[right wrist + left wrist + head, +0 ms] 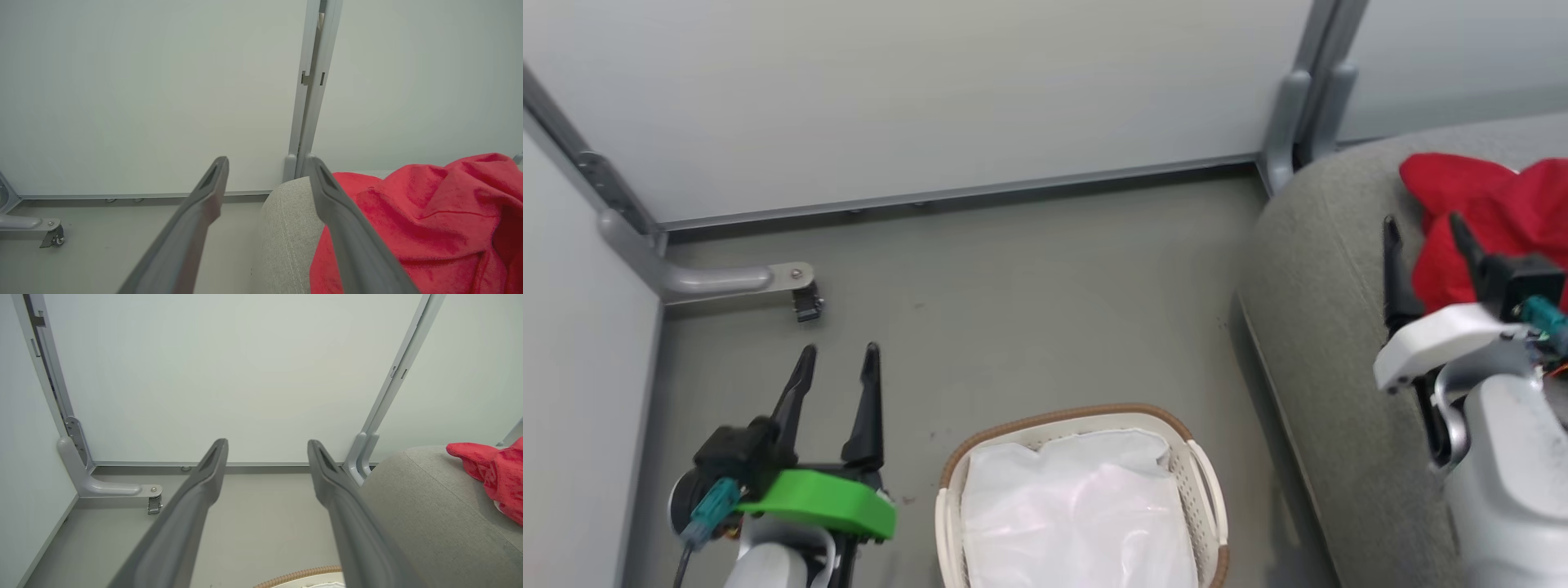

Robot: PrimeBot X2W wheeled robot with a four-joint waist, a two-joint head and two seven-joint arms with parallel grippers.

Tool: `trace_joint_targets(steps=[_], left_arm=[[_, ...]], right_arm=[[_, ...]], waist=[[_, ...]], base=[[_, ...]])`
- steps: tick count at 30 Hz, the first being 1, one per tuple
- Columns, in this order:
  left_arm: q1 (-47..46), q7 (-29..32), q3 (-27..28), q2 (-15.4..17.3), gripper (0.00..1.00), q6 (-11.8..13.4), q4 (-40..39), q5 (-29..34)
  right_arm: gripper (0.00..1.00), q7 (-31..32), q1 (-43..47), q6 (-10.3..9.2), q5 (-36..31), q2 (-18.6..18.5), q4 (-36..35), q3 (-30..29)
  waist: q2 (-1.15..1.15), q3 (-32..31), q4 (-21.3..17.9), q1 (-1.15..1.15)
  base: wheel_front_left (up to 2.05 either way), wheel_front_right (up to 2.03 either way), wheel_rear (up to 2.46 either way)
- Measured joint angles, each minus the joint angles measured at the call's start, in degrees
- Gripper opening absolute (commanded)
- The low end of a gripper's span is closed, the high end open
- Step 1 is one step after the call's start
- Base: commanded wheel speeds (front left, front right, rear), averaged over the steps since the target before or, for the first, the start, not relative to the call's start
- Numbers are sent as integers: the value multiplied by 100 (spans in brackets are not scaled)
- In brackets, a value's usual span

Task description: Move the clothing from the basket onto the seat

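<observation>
the red clothing [1486,220] lies heaped on the grey seat [1331,327] at the frame's right; the basket [1202,482] at bottom centre holds a white liner [1078,506]. left gripper [840,349], lower left, and right gripper [1423,219], by the clothing, both gape empty.

no readable text, labels or signs

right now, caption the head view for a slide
White liner showing in the basket, red clothing on the seat, left gripper open by the basket, right gripper open beside the clothing.
</observation>
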Motion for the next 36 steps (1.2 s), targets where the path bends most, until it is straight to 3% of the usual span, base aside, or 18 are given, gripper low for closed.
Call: trace_joint_targets(steps=[6, 16, 36], left_arm=[[577, 0, 614, -108, 100, -15, -132, 140], [1059, 0, 849, -265, 100, -107, -287, 214], [1144, 0, 859, -293, 100, -141, -201, 371]], right_arm=[[100, -1, 978, 0, -183, 571, -948, -52], [100, 0, 1911, 0, 132, 698, -1695, 339], [100, -1, 2290, 0, 304, 698, -1549, 561]], waist=[[0, -249, 343, 0], [0, -464, 464, 0], [0, -524, 349, 0]], base=[[0, 0, 0], [0, 0, 0], [0, 0, 0]])
